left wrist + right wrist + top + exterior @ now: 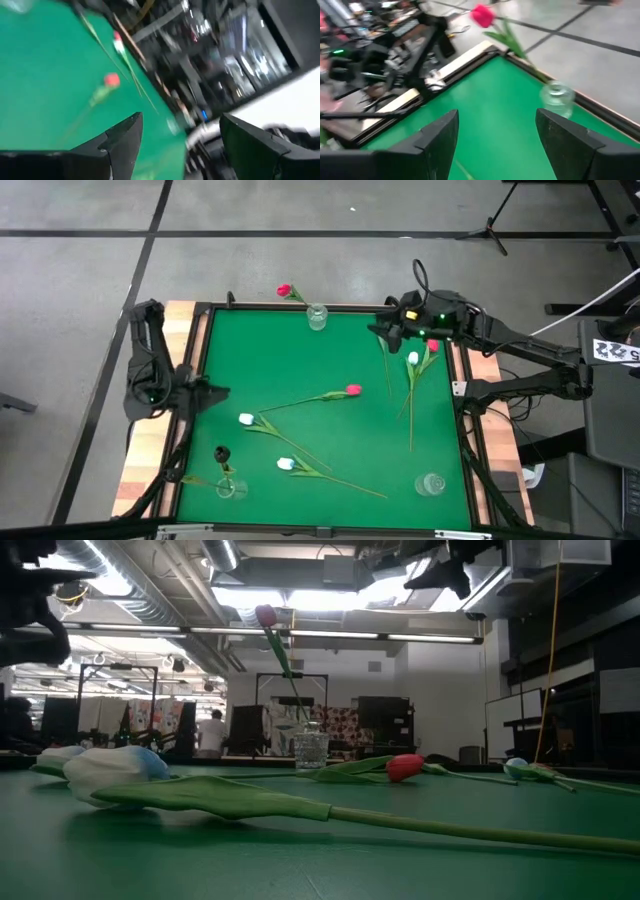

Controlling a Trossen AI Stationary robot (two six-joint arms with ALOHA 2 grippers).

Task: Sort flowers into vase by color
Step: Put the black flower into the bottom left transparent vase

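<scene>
Counted on green felt tabletop (330, 360): 3 clear glass vases, 8 slender-stemmed tulips; 1 red tulip (285, 290) in rear vase (317, 317), 1 dark tulip (222, 454) in front-left vase (230, 488). Right end effector (385, 330) and left end effector (218, 392): spread wide, empty.

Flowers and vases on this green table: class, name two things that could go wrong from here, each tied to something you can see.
1. The vase at the far edge holds a pink tulip leaning out past the table's rim; a knock from the open right hand nearby might tip it.
2. By the right edge, a white tulip and another pink tulip lie with stems crossing, so a grasp there may lift both colours together.
</scene>
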